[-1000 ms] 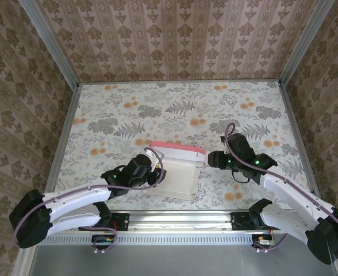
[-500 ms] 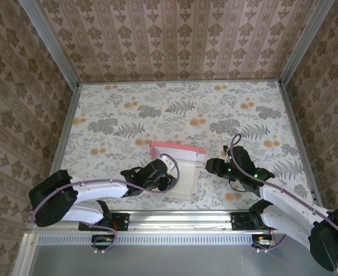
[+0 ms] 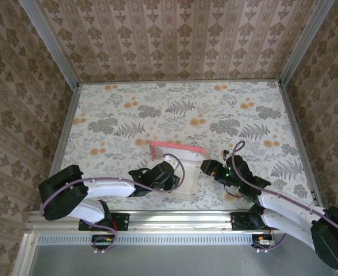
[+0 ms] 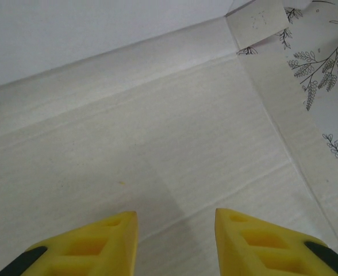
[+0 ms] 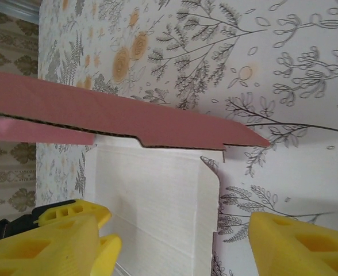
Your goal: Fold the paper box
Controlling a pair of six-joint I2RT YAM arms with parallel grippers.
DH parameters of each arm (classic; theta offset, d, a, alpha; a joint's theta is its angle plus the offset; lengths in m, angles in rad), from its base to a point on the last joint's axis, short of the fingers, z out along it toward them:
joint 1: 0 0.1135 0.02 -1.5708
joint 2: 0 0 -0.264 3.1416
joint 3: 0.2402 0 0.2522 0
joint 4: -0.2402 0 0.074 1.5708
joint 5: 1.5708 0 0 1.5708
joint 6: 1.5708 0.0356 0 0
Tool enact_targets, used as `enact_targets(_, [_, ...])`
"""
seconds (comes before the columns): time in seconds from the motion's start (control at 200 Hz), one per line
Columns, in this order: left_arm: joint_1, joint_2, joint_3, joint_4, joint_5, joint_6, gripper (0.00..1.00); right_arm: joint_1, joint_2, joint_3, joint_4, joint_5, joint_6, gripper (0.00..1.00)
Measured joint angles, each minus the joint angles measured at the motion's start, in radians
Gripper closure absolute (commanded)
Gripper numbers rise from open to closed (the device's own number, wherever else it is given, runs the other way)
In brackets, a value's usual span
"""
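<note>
From above, the paper box (image 3: 183, 175) lies near the front of the floral table (image 3: 129, 115), its pink flap (image 3: 177, 149) raised at the back. The left gripper (image 3: 172, 177) sits over the off-white panel, and the right gripper (image 3: 205, 167) is just beside the box's right edge.

At the left wrist, the yellow fingers (image 4: 100, 244) stand apart over bare card, gripping nothing.

At the right wrist, the fingers (image 5: 295, 247) gape wide, with the panel's edge between them, unclamped.
</note>
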Motion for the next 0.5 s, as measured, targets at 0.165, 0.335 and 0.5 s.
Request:
enact_targets(0.165, [-0.019, 0.015, 0.011, -0.001, -0.01, -0.015, 0.62, 0.021, 0.068, 0.0, 0.083, 0.013, 0.02, 0.22])
enact_targets(0.335, [-0.026, 0.015, 0.016, 0.0, -0.014, -0.016, 0.62, 0.027, 0.126, 0.0, 0.147, 0.01, 0.016, 0.1])
enact_targets(0.5, [-0.026, 0.015, 0.034, -0.003, -0.013, -0.016, 0.61, 0.034, 0.186, 0.003, 0.208, -0.006, -0.002, 0.0])
